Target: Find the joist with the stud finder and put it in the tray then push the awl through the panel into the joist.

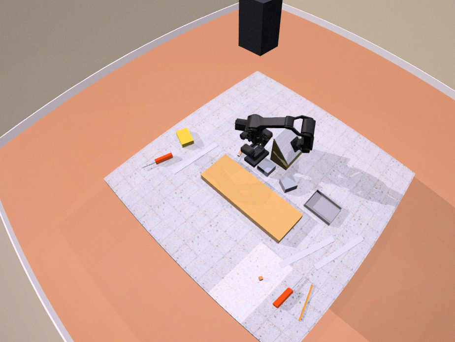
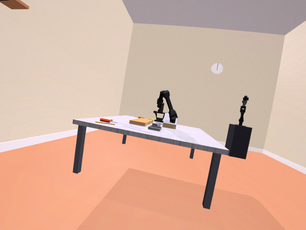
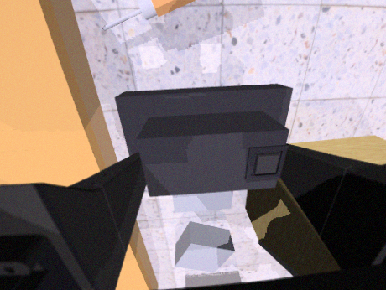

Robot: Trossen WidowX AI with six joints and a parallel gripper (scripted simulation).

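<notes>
My gripper [image 1: 258, 146] [image 2: 159, 116] [image 3: 209, 152] points down and is shut on the stud finder [image 1: 253, 159] [image 3: 201, 163], a dark block with a wider base plate and a small square window. Its base seems to be a little off the table, beside the panel's back edge. The floor panel [image 1: 249, 198] [image 2: 140, 121] [image 3: 38, 105] is a long orange-tan slab. The grey tray [image 1: 322, 208] [image 2: 154, 128] is empty. An orange-handled tool with a metal spike [image 1: 240, 150] [image 3: 169, 6], which looks like the awl, lies just beyond the stud finder. No hole shows in the panel.
A wedge [image 1: 286, 147] [image 2: 169, 126] [image 3: 294, 239] stands close beside the gripper. Two grey blocks [image 1: 266, 168] [image 1: 288, 184] lie between stud finder and tray. Red-handled tools [image 1: 163, 158] [image 1: 282, 297], a yellow block [image 1: 184, 136] and an orange stick [image 1: 306, 301] lie farther out.
</notes>
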